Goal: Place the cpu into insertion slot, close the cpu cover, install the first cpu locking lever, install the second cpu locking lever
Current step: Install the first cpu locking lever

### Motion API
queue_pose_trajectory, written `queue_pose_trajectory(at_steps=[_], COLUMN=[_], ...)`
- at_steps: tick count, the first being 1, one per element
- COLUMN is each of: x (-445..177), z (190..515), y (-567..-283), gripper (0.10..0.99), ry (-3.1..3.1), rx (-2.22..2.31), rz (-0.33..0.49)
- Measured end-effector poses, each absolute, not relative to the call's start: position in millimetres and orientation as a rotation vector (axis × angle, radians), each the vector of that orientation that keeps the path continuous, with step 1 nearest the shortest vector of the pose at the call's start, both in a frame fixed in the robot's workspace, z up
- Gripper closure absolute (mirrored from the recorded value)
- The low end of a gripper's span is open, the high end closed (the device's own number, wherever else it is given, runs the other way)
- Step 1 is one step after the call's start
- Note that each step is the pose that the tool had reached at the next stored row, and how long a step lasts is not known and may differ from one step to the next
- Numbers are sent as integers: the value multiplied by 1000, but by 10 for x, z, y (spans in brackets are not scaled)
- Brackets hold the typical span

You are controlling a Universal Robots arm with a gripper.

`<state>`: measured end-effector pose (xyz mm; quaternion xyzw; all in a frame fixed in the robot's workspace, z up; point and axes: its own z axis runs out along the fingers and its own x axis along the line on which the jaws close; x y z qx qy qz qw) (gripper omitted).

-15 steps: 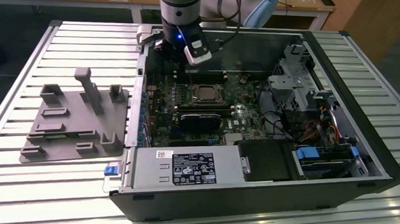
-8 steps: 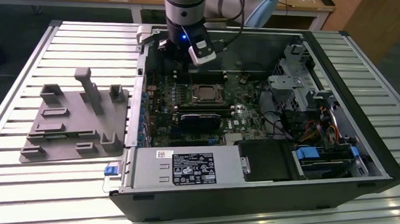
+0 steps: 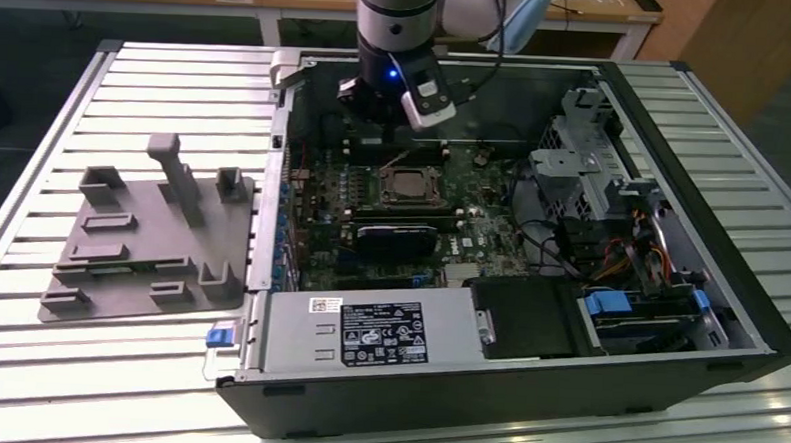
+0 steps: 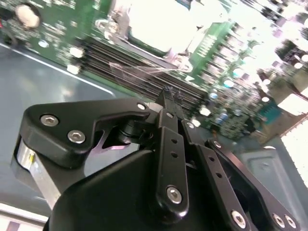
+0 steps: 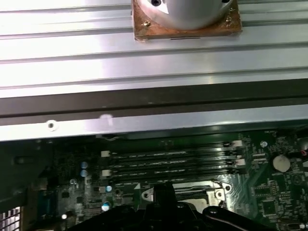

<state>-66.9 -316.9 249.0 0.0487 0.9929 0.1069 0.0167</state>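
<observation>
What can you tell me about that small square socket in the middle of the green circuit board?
The insertion slot is a small square socket with a silvery metal rim and a darker centre. It lies flat on the green circuit board inside the open computer case. Long black slots run along one edge. In the first wrist view the robot's hand hides part of it. Nothing visibly touches it, and I cannot tell whether a chip sits inside.

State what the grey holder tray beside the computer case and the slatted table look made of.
Holder tray: matte grey plastic, probably printed or moulded; dull, uniform, no glints. Slatted table: bare metal, likely aluminium; pale, grooved strips with bright reflections.
</observation>
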Motion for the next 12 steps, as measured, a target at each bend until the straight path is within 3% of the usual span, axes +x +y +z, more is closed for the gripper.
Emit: queue_pose_trajectory(at_steps=[12], x=[-612], z=[2481], y=[-3168], gripper=[984], ry=[3040], rx=[140], rz=[313])
